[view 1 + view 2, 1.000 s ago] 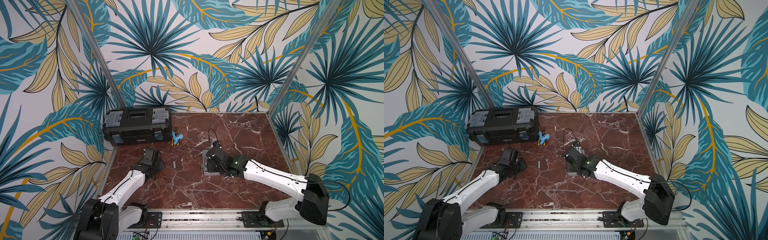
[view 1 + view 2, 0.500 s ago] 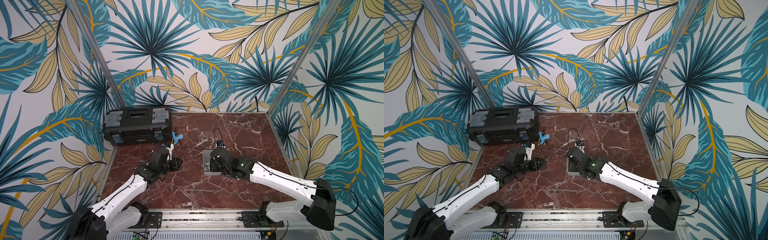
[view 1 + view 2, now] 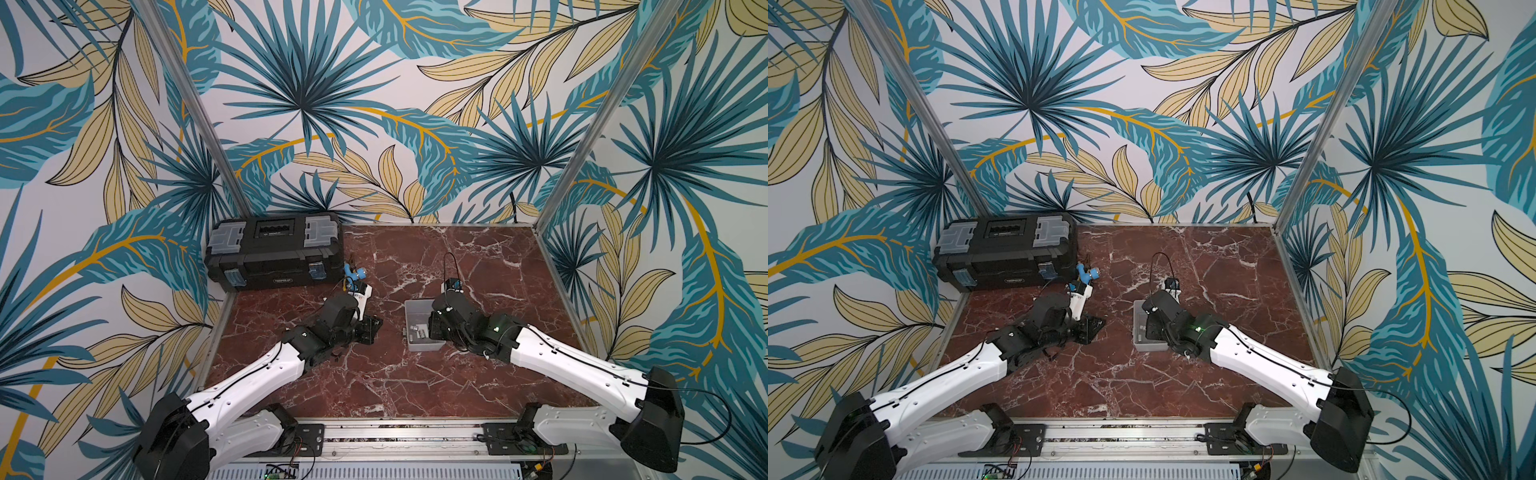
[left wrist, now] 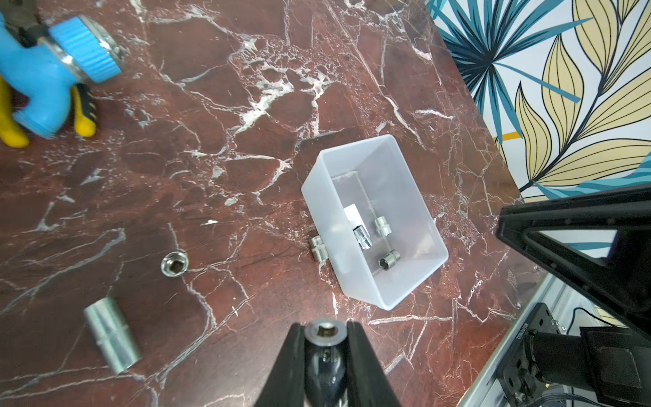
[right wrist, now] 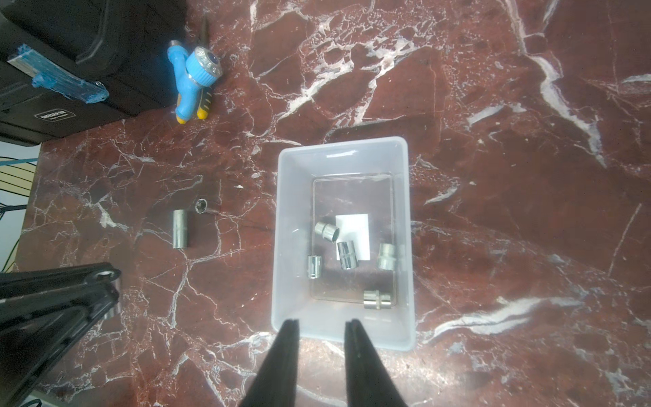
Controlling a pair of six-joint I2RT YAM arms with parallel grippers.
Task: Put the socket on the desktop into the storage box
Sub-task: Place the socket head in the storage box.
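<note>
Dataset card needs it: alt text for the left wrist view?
The left gripper, shut on a socket, hangs over the desktop with the storage box ahead, several sockets already inside. An upright socket and a longer socket on its side rest loose on the marble, and a blue spray nozzle lies farther off.

Storage box (image 5: 281, 211) is set on the desktop (image 3: 478, 266). Five sockets (image 5: 347, 254) are contained in it; a sixth socket (image 4: 318, 248) is lodged against its left outer wall. Further left, a lying socket (image 5: 180, 229) and an upright socket (image 5: 201, 204) are placed near each other. Toolbox (image 3: 274, 257) is set behind-left of the box, with spray nozzle (image 3: 355, 273) between them.
</note>
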